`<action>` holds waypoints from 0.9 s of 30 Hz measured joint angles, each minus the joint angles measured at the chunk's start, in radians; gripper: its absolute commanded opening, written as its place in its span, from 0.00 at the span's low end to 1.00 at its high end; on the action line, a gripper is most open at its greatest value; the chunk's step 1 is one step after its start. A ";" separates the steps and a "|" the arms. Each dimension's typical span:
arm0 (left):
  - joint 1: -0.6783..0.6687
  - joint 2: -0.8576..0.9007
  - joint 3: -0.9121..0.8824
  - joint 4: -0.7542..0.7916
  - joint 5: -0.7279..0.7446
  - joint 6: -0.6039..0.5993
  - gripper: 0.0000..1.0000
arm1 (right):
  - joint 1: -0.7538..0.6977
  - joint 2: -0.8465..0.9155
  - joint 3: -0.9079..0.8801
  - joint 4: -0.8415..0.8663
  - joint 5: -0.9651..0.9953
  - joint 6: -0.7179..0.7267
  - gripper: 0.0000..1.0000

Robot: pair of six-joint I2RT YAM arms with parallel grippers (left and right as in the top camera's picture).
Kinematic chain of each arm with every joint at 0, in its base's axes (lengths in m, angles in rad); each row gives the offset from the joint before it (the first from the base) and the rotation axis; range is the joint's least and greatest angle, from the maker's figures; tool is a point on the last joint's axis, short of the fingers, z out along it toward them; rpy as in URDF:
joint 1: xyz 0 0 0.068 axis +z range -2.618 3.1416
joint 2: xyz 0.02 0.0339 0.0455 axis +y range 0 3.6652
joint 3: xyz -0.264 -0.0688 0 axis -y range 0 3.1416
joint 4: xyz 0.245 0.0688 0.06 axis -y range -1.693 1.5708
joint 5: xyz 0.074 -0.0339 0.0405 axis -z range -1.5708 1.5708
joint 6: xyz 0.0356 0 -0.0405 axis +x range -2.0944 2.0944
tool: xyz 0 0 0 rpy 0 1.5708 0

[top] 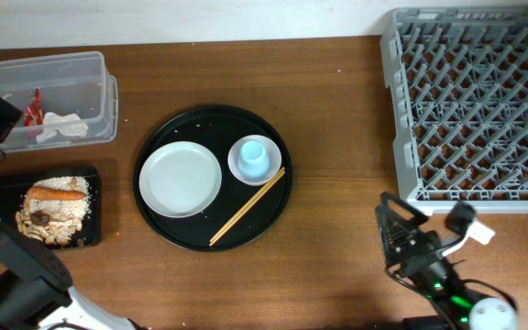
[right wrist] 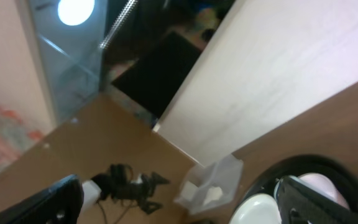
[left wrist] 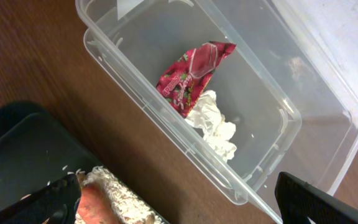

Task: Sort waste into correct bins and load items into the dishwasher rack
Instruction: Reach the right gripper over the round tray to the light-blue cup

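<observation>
- The left hand (left wrist: 188,202) is spread wide with nothing between its fingers. It hovers above the near edge of the clear plastic tub (top: 99,82) at the left end of the worktop (top: 337,137).
- Inside the tub lie a red wrapper (left wrist: 191,71) and, touching it, a crumpled white tissue (left wrist: 213,124).
- Just beside the tub, the shallow black rectangular tray (top: 3,183) holds rice-like crumbs (top: 67,213), an orange carrot (top: 60,193) on top and small dark scraps (top: 37,218).
- The round black tray (top: 181,229) in the middle carries the white plate (top: 180,179), the white bowl (top: 238,170) with the light-blue cup (top: 253,154) in it, and wooden chopsticks (top: 247,206) lying aslant.
- The right hand (top: 397,234) is also wide open and empty, near the front left corner of the light-grey dishwasher rack (top: 475,101).
</observation>
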 measured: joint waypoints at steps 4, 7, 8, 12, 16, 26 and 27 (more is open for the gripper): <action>0.000 0.000 0.000 0.000 0.001 0.000 0.99 | 0.000 0.223 0.319 -0.331 0.026 -0.214 0.98; 0.000 0.000 0.000 -0.002 -0.003 0.000 0.99 | 0.000 0.492 0.602 -0.619 0.042 -0.420 0.98; 0.000 0.000 0.000 -0.002 -0.003 0.000 0.99 | 0.002 0.568 0.672 -0.698 0.048 -0.476 0.98; 0.000 0.000 0.000 -0.003 -0.004 0.000 0.99 | 0.071 0.848 0.901 -0.885 0.074 -0.612 0.98; 0.000 0.000 0.000 -0.003 -0.006 0.000 0.99 | 0.271 1.106 1.043 -0.991 0.218 -0.665 0.98; 0.000 0.000 0.000 -0.003 -0.004 0.000 0.99 | 0.543 1.660 1.290 -1.003 0.475 -0.660 0.98; 0.000 0.000 0.000 -0.003 -0.004 0.000 0.99 | 0.545 1.699 1.316 -1.002 0.482 -0.660 0.98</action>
